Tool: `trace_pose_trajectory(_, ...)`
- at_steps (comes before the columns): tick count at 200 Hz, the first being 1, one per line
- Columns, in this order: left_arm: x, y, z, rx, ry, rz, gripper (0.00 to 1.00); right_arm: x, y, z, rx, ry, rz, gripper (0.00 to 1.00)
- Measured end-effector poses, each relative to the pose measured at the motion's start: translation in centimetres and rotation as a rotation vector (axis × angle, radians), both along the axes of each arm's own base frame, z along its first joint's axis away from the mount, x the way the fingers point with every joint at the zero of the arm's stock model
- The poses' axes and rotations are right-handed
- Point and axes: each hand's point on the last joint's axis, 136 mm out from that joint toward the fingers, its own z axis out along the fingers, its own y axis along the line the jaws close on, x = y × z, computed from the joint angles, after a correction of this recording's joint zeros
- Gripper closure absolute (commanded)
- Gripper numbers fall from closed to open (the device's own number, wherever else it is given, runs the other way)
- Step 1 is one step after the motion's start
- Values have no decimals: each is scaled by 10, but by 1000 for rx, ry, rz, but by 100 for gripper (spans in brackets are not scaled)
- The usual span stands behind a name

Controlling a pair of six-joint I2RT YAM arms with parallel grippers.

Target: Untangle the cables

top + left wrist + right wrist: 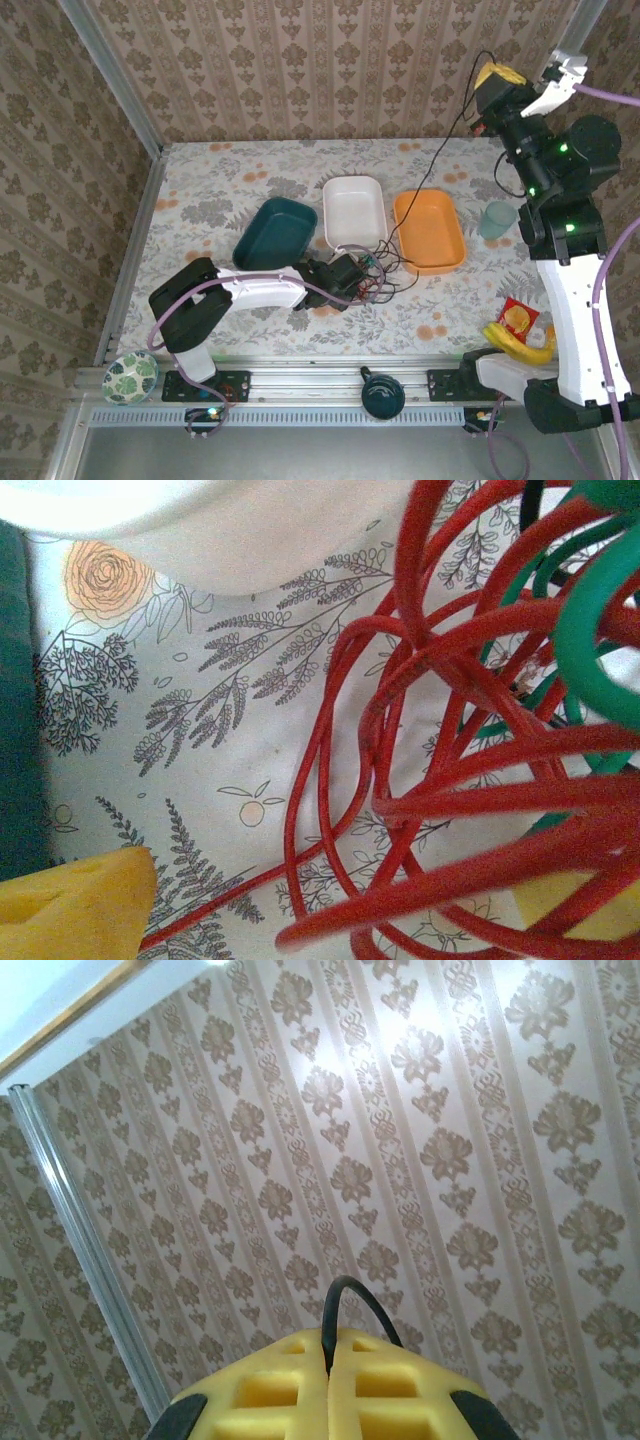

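Along the desk (pixel 200 190), a teal tray (pixel 275 232), white tray (pixel 355 210) and orange tray (pixel 430 230) crowd behind the cables (pixel 380 285). The left hand (pixel 358 274) is released, its pads (pixel 75 905) either side of red and green loops. A black strand (pixel 343 1281) climbs to the raised right hand (pixel 497 80), which is clenched on it.

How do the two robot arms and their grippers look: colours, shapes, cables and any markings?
The left arm and the right arm have white links and black joint housings, with a thick lilac cable along each. Small green lights glow on the right arm's joints. The right gripper has yellow fingers with rectangular recesses and black outer edges.
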Motion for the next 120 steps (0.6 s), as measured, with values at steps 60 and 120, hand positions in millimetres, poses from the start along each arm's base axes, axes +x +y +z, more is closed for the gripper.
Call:
trace_pose_trajectory(60, 0, -1, -1, -8, 11, -4, 57, -5, -15, 35, -30, -85, -68, 100)
trace_pose_trajectory(120, -1, -2, -2, -11, 18, -10, 100, -19, -43, 52, -29, -123, -198, 100)
